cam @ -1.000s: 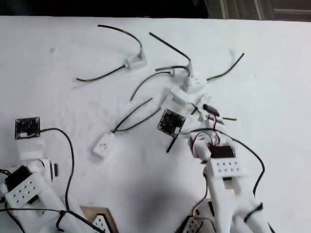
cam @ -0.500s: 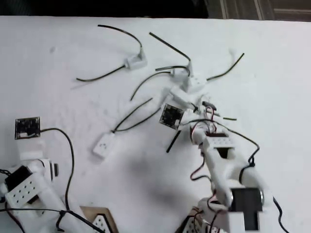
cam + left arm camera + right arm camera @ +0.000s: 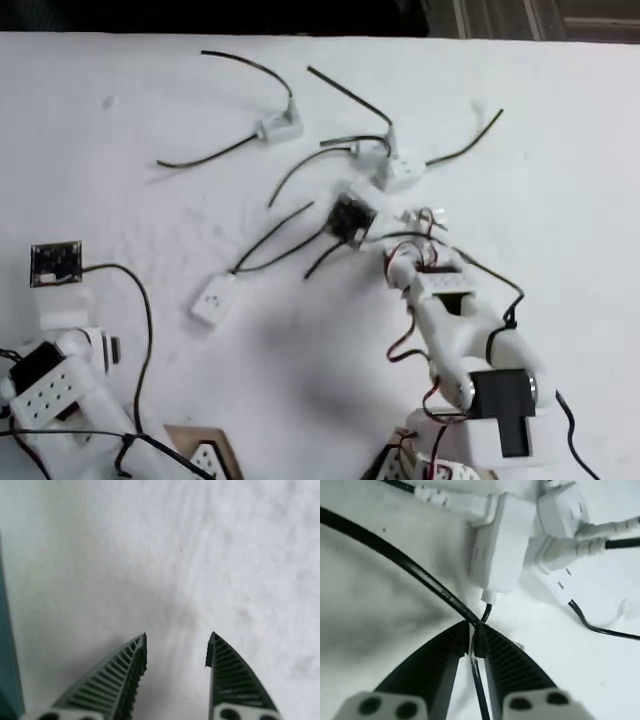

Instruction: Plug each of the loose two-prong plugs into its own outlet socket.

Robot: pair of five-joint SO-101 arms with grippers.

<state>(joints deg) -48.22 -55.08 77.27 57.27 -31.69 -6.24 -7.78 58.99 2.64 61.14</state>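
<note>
Right gripper [image 3: 476,640] jaws pinched on thin black cord [image 3: 420,576] beside white rectangular block [image 3: 497,555]. Cord grip looks floppy, so better to hold the block itself. Left gripper [image 3: 176,645] jaws wide over bare tabletop [image 3: 200,540].

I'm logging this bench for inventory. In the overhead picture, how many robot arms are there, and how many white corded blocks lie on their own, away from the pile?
Robot arms: 2
White corded blocks on their own: 2
Total: 4
</note>
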